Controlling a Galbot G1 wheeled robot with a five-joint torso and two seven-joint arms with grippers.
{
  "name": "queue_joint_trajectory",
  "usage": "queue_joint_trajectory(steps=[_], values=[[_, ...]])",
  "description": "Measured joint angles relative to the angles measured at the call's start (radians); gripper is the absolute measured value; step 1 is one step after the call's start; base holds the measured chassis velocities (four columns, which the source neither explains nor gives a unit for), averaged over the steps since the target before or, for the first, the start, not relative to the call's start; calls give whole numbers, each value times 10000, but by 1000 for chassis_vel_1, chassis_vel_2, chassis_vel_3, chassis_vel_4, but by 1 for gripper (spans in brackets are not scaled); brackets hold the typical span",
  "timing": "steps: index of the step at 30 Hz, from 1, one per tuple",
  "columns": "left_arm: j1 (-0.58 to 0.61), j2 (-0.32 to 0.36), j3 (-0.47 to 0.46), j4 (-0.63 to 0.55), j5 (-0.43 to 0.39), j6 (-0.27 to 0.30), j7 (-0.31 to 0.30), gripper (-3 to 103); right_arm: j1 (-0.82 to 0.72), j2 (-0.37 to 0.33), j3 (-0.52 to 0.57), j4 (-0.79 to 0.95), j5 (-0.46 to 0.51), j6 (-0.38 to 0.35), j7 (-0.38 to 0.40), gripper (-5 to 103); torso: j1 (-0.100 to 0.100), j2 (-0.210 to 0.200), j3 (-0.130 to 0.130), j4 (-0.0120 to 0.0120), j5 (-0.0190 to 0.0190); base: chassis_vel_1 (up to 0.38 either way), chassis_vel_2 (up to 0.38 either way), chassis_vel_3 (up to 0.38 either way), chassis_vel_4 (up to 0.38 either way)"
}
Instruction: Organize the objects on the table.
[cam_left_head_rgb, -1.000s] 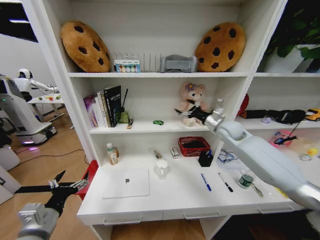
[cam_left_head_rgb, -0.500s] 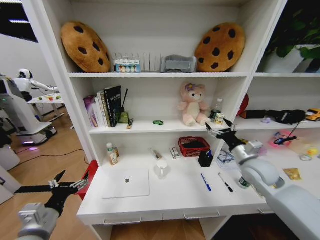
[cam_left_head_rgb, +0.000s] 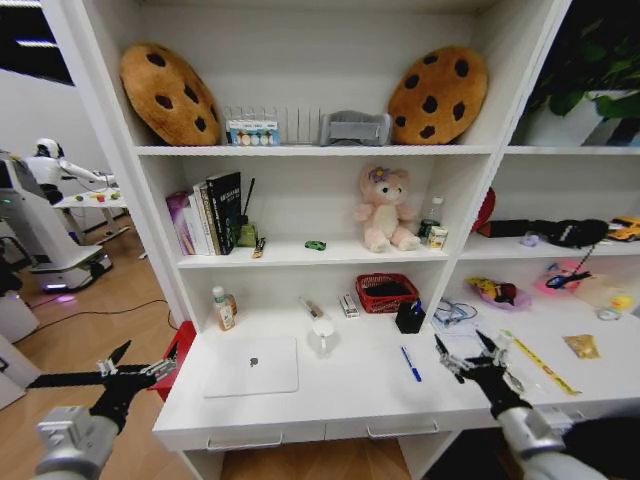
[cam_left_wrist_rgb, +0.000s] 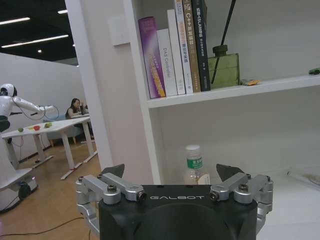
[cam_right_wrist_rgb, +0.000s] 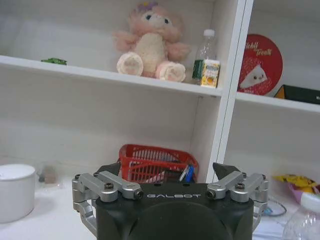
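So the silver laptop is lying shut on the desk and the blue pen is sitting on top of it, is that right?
Not quite. The silver laptop does lie shut on the desk, but the blue pen is not on it. The head view shows the pen lying on the bare desk surface, well off toward the robot's right of the laptop.

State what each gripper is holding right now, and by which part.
Nothing is held. The left gripper hangs open off the table's left end; the right gripper hangs open above the table's right part.
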Motion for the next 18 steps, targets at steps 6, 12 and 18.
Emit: queue_joint_trajectory(steps=[6, 12, 18], values=[[0, 0, 0, 0, 0, 0, 0, 100, 75, 171, -502, 58, -170, -55, 88, 100, 0, -1, 0, 1, 0, 0, 0, 0, 0], [0, 0, 0, 0, 0, 0, 0, 100, 421, -41, -777, -26, -181, -108, 194, 100, 1, -1, 1, 1, -1, -19, -27, 23, 19], [0, 0, 0, 0, 0, 0, 0, 100, 612, -59, -996, -151, -164, -125, 245, 100, 0, -1, 1, 1, 1, -124, -139, 161, 137]])
